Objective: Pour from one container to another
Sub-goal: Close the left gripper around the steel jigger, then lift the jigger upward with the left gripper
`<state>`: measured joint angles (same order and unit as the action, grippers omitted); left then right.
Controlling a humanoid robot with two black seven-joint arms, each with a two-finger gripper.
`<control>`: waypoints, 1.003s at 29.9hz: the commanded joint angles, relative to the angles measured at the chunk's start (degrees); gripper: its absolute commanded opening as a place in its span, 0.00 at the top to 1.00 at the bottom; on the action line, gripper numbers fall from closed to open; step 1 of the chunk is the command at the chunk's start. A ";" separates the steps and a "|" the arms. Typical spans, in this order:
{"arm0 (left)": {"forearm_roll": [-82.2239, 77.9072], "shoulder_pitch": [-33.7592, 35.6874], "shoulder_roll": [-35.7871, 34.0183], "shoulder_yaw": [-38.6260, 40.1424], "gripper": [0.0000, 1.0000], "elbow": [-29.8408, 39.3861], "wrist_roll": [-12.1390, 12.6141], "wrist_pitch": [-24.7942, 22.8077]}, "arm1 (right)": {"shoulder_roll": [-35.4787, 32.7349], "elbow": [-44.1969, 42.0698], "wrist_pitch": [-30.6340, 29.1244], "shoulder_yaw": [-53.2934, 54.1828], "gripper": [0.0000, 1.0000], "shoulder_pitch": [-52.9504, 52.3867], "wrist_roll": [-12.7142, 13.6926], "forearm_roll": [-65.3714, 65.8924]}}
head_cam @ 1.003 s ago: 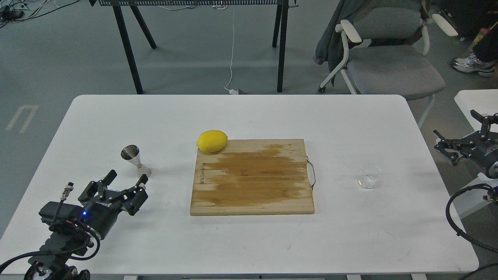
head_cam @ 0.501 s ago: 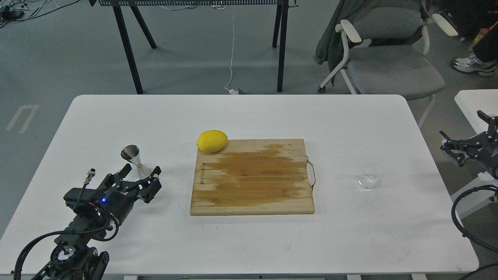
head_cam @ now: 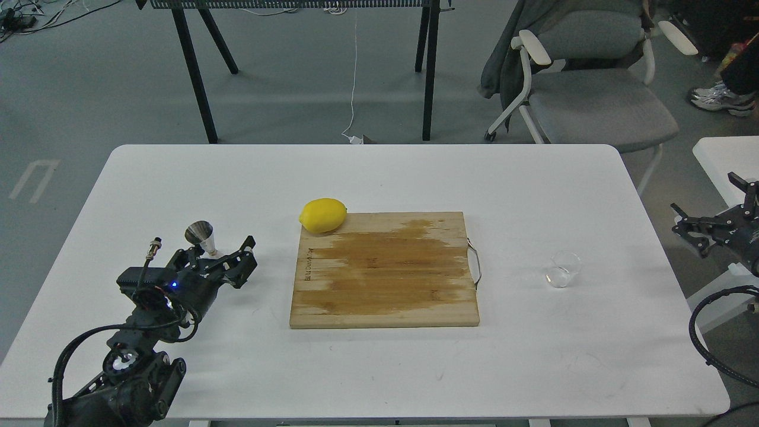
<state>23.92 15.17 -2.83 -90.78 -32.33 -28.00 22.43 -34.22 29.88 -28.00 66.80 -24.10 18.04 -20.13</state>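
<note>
Head view: board (head_cam: 384, 270) lettering illegible.

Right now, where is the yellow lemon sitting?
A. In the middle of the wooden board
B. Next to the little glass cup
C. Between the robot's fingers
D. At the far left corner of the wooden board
D: the lemon rests at the far left corner of the wooden cutting board, far from the clear glass cup and from both grippers.
</note>
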 commanded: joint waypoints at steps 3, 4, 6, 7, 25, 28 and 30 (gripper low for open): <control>-3.61 4.16 0.28 2.70 0.13 7.71 0.00 5.57 | -0.41 0.00 0.00 0.00 0.00 0.10 -0.02 0.00; -4.57 4.69 0.36 3.58 0.14 8.50 0.00 5.57 | -0.41 0.00 0.00 0.00 0.00 0.11 -0.02 0.00; -7.03 4.96 0.63 5.51 0.21 9.13 0.00 5.57 | -0.41 0.00 0.00 0.00 0.00 0.37 -0.02 0.00; -8.61 4.96 0.63 6.92 0.27 9.13 0.00 5.57 | -0.41 0.00 0.00 0.00 0.00 0.46 -0.02 0.00; -21.99 5.92 2.39 18.88 0.94 8.95 0.00 5.57 | -0.41 0.00 0.00 0.00 0.00 0.90 -0.20 0.00; -21.99 6.45 2.21 18.79 0.94 8.08 0.00 5.57 | -0.41 0.00 0.00 0.00 0.00 0.98 -0.20 0.00; -21.90 8.02 2.21 18.88 0.94 6.76 0.00 5.57 | -0.32 -0.09 0.00 0.00 0.00 0.98 -0.20 0.00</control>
<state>1.93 21.49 -0.56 -71.94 -24.08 -28.00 28.00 -34.63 29.88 -28.00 66.80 -23.13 17.78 -20.13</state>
